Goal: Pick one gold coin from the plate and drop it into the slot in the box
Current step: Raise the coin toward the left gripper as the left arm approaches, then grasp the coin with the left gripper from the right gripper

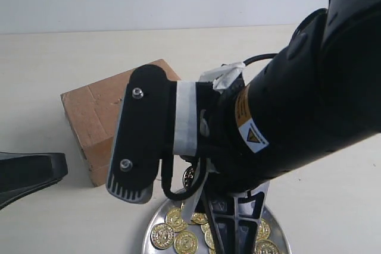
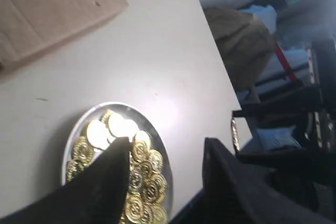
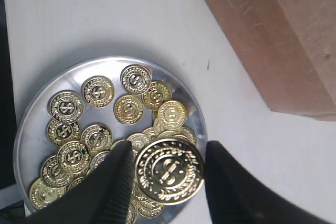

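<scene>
While the right gripper [image 3: 168, 153] pinches one round gold coin [image 3: 169, 170] above the shiny round silver metal plate [image 3: 37, 114], the left gripper [image 2: 167, 142] stands spread and empty near the brown cardboard box [image 1: 89, 111].

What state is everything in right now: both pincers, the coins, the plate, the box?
Right pincer: closed on one gold coin, above the plate.
Left pincer: open, empty.
Plate: flat on the table, holding many coins.
Box: closed, resting on the table.
</scene>
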Motion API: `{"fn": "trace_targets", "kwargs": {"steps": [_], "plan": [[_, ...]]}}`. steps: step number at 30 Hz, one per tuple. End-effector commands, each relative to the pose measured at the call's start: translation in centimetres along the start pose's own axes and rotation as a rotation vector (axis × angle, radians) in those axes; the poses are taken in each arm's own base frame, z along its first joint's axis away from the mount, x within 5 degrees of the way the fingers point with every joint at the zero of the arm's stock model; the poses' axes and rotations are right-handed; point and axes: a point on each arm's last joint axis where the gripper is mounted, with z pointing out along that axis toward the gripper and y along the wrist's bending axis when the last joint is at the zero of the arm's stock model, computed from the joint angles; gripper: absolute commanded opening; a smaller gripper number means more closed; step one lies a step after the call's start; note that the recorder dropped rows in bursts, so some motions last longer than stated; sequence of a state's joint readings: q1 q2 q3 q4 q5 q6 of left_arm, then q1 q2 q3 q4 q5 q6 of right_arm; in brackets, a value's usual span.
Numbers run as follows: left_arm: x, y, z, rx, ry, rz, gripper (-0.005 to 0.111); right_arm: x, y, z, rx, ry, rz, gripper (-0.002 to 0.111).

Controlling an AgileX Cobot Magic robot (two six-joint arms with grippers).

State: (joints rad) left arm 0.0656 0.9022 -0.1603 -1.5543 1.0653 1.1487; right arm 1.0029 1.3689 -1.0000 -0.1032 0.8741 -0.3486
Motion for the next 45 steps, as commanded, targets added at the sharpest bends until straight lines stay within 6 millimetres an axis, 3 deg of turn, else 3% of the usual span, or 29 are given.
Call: {"fn": "trace_targets", "kwargs": {"steps": [1, 9, 14, 17, 27, 45], "plan": [[-1.2, 0.1, 0.9, 0.136, 0.074, -0.028, 0.044, -0.2, -0.1, -0.4, 0.013, -0.015, -0.016, 0.027], [-2.2, 2.5, 2.7, 0.129, 0.132, -0.093, 0.044, -0.5, -0.2, 0.0, 0.016, -0.027, -0.027, 0.027], [-2.0, 1.1, 5.1, 0.207, 0.261, -0.048, 0.044, -0.6, -0.1, 1.5, -0.003, 0.013, -0.031, 0.027], [-1.9, 0.8, 6.9, 0.155, 0.301, -0.024, 0.044, -0.7, -0.1, 2.2, -0.012, 0.033, -0.033, 0.027], [-1.5, 0.3, 10.5, 0.175, 0.392, -0.034, 0.044, -0.9, -0.7, 3.1, 0.052, 0.038, -0.015, 0.027], [-2.1, 0.5, 12.5, 0.229, 0.437, -0.060, 0.044, -1.3, -0.8, 3.1, 0.062, 0.001, -0.011, 0.027]]}}
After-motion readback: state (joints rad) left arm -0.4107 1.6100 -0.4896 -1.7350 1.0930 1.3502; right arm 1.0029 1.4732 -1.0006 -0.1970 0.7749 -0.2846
